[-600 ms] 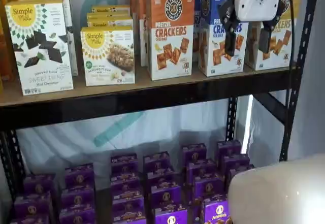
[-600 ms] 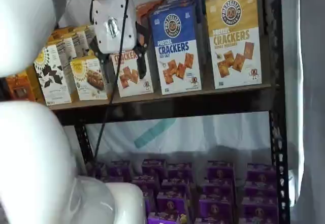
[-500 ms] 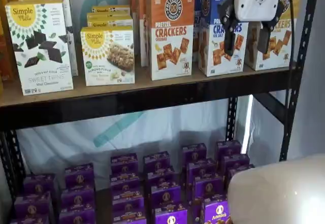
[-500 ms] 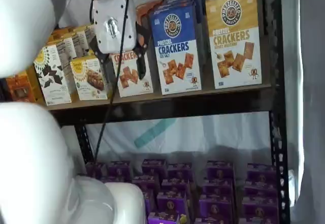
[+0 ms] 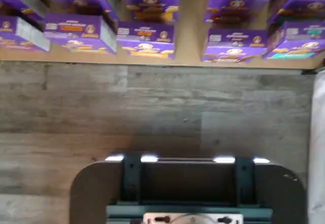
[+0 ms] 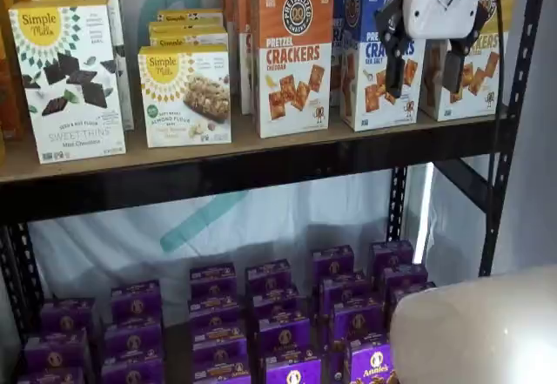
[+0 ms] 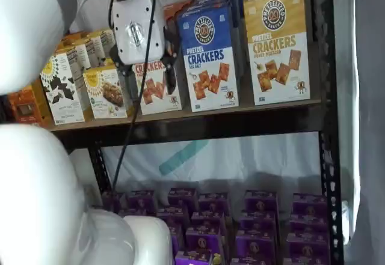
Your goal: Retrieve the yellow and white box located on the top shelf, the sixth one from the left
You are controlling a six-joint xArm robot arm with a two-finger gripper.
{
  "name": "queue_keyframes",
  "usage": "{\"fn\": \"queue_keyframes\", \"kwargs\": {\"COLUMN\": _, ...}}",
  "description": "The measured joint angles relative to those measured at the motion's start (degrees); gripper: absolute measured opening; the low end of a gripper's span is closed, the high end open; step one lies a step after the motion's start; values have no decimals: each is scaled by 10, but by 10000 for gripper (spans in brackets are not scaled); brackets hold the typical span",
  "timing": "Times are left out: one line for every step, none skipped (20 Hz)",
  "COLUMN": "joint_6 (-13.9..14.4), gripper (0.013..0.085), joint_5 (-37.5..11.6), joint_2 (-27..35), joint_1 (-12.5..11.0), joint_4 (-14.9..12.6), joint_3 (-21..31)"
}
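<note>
The top shelf (image 7: pixel 240 118), a tan board with a black front rail, runs below and behind the gripper (image 6: pixel 424 66) in both shelf views. On it, past the gripper toward the rack's right upright, stands the yellow and white box (image 7: pixel 278 45). It is upright, its long axis vertical, and its printed face looks out from the shelf toward the arm, with the round dark logo in the yellow upper part and the crackers pictured in the white lower part. In a shelf view the upper left of that face is covered by the gripper's white body, and a black finger covers a little more.

The blue-topped Pretzel Crackers box (image 7: pixel 210 54) stands just beside the yellow and white one, and the orange-topped Pretzel Crackers box (image 6: pixel 292 57) next along.

The gripper hangs in front of the boxes, its white body above and two black fingers (image 6: pixel 394 69) pointing down. A plain gap shows between the fingers, so they are spread apart, with nothing between them. Whether they touch any box cannot be told.

The wrist view shows purple boxes (image 5: pixel 147 36) on a lower board above a grey wood floor (image 5: pixel 152 112).
</note>
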Motion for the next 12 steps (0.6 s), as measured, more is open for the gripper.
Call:
{"fn": "queue_keyframes", "kwargs": {"joint_6": -11, "gripper": 850, "joint_5": -7, "joint_2": 0, "joint_1": -8, "joint_4": -8, "joint_3": 2}}
{"fn": "queue_keyframes", "kwargs": {"joint_6": -23, "gripper": 850, "joint_5": -15, "joint_2": 0, "joint_1": -19, "joint_4": -14, "joint_3": 3}}
{"fn": "queue_keyframes", "kwargs": {"joint_6": -36, "gripper": 850, "joint_5": -22, "joint_2": 1, "joint_1": -30, "joint_4": -20, "joint_3": 5}}
{"fn": "queue_keyframes", "kwargs": {"joint_6": -48, "gripper": 850, "joint_5": -30, "joint_2": 1, "joint_1": -41, "joint_4": -26, "joint_3": 7}}
{"fn": "queue_keyframes", "kwargs": {"joint_6": -67, "gripper": 850, "joint_5": -42, "joint_2": 2, "joint_1": -58, "joint_4": -31, "joint_3": 9}}
{"fn": "queue_keyframes", "kwargs": {"joint_6": -86, "gripper": 850, "joint_5": -51, "joint_2": 5, "joint_1": -78, "joint_4": -32, "joint_3": 10}}
{"fn": "queue_keyframes", "kwargs": {"joint_6": -103, "gripper": 850, "joint_5": -60, "joint_2": 7, "joint_1": -96, "joint_4": -32, "joint_3": 12}}
{"fn": "queue_keyframes", "kwargs": {"joint_6": -122, "gripper": 850, "joint_5": -71, "joint_2": 9, "joint_1": -116, "joint_4": -31, "joint_3": 14}}
{"fn": "queue_keyframes", "kwargs": {"joint_6": -138, "gripper": 850, "joint_5": -82, "joint_2": 10, "joint_1": -133, "joint_4": -28, "joint_3": 16}}
{"fn": "queue_keyframes", "kwargs": {"joint_6": -156, "gripper": 850, "joint_5": -93, "joint_2": 13, "joint_1": -153, "joint_4": -23, "joint_3": 17}}
{"fn": "queue_keyframes", "kwargs": {"joint_6": -176, "gripper": 850, "joint_5": -104, "joint_2": 16, "joint_1": -175, "joint_4": -15, "joint_3": 18}}
{"fn": "queue_keyframes", "kwargs": {"joint_6": -193, "gripper": 850, "joint_5": -114, "joint_2": 20, "joint_1": -195, "joint_4": -9, "joint_3": 18}}
